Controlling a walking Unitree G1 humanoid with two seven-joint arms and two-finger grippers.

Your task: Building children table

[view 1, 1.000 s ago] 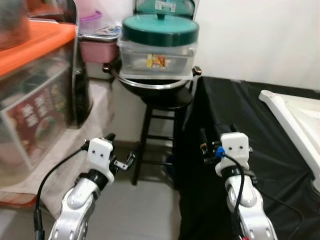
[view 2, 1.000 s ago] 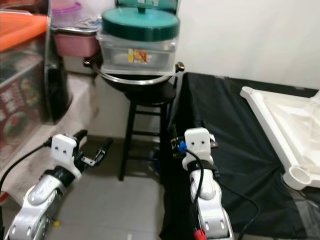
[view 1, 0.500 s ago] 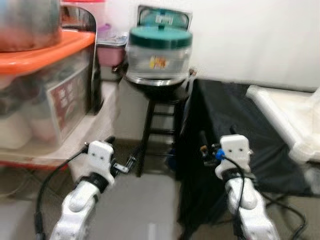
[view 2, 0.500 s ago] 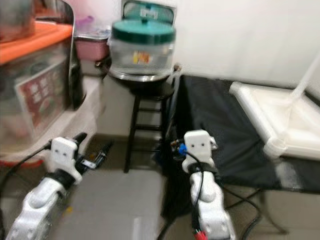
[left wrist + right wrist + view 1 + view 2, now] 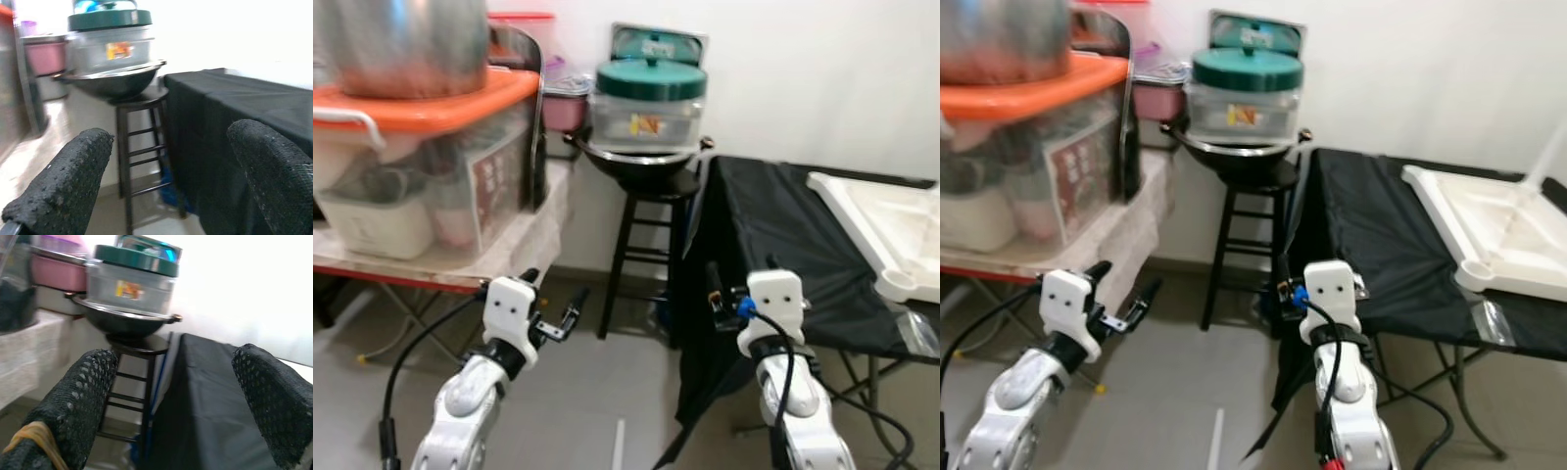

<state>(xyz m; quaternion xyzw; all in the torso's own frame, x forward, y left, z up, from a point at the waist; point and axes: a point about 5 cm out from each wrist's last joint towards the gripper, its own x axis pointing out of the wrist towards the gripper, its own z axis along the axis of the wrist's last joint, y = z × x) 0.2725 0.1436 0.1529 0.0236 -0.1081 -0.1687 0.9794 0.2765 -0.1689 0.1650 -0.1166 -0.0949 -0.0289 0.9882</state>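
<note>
The white children table top [image 5: 1494,227] lies upside down on the black-draped table [image 5: 773,230] at the right, with a round leg socket [image 5: 1477,267] at its near corner. A slim white leg [image 5: 1551,155] rises at the far right edge. Both grippers hang a little above table height, well short of the white top. My left gripper [image 5: 551,294] is open and holds nothing; its two black fingers [image 5: 63,186] frame the stool. My right gripper [image 5: 741,274] is open and holds nothing, level with the black cloth's near edge; its fingers [image 5: 73,396] stand wide apart.
A black stool [image 5: 646,245] straight ahead carries a wok and a clear container with a green lid [image 5: 649,93]. At the left a cloth-covered table holds a clear bin with an orange lid [image 5: 431,157]. Folding legs [image 5: 1459,392] sit under the black table. Grey floor [image 5: 607,411] lies between.
The camera has pulled back and tilted, so more of the floor, the left table and the black table's legs show. Both grippers keep the same open pose.
</note>
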